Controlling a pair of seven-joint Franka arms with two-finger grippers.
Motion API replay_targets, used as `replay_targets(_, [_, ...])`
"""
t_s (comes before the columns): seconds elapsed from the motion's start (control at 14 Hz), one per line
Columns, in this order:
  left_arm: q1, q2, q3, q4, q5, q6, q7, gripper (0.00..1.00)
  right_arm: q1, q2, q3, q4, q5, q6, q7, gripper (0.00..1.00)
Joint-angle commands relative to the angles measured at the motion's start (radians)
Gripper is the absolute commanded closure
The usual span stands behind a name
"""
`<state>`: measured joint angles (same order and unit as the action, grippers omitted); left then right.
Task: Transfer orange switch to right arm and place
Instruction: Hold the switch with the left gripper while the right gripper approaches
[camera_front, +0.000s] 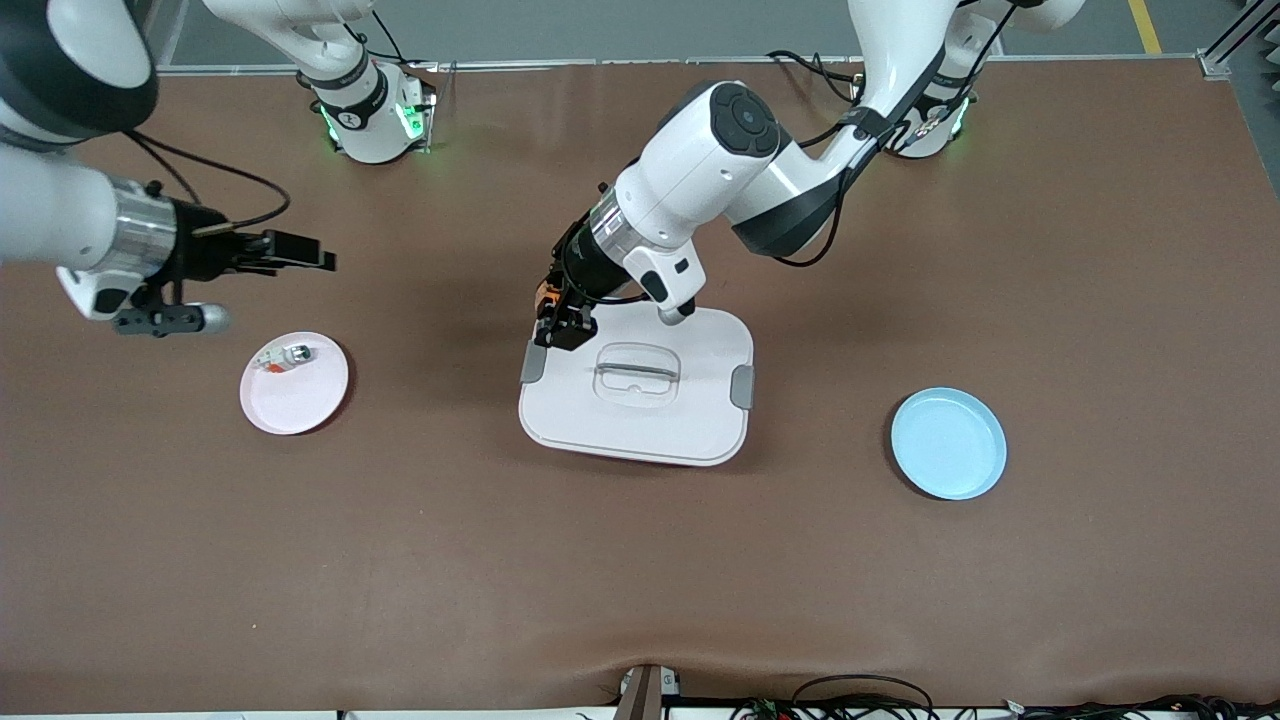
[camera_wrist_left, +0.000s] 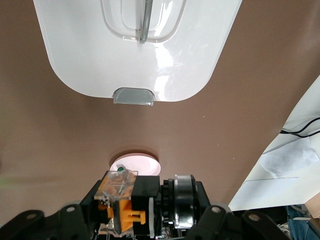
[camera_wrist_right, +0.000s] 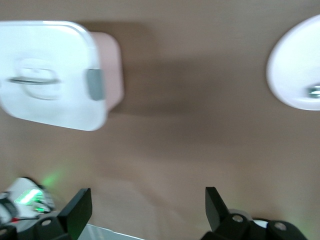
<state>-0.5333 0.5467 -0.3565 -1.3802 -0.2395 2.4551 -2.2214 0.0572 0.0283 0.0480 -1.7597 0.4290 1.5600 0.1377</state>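
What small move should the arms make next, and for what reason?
Probably the right gripper should move toward the left gripper for the handover. The left gripper is shut on the orange switch over the edge of the white box, while the right gripper is open above the table near the pink plate.

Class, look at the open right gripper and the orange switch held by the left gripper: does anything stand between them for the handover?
Nothing visible does. The left gripper, shut on the orange switch, hangs over the edge of the white lidded box. The right gripper is open over bare table, above the pink plate.
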Motion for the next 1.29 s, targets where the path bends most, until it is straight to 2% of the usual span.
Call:
replay_targets(0.0, [-0.008,-0.007,0.01,0.0,0.016,0.002,-0.004,0.85,0.036,-0.083,-0.005,-0.124,0.112,0.112,0.017,0.0])
replay_targets(0.07, [-0.007,-0.007,0.01,0.0,0.016,0.002,-0.004,0.85,0.049,-0.103,-0.005,-0.165,0.144,0.162,0.017,0.0])
replay_targets(0.29, [-0.001,-0.007,0.01,-0.002,0.016,0.002,-0.004,0.85,0.081,-0.165,-0.005,-0.317,0.328,0.331,-0.076,0.0])
replay_targets(0.57, [0.003,-0.008,0.01,-0.002,0.016,0.002,-0.004,0.85,0.147,-0.169,-0.005,-0.386,0.486,0.454,-0.2,0.0])
replay_targets(0.86, [0.003,-0.008,0.01,-0.002,0.017,0.002,-0.003,0.83,0.252,-0.163,-0.007,-0.392,0.586,0.61,-0.248,0.0])
replay_targets(1.07, [0.004,-0.01,0.01,-0.002,0.019,0.002,-0.003,0.82,0.291,-0.154,-0.005,-0.385,0.594,0.663,-0.296,0.0])
replay_targets(1.21, [0.004,-0.01,0.01,-0.002,0.019,0.002,-0.001,0.82,0.303,-0.137,-0.005,-0.377,0.655,0.673,-0.337,0.0])
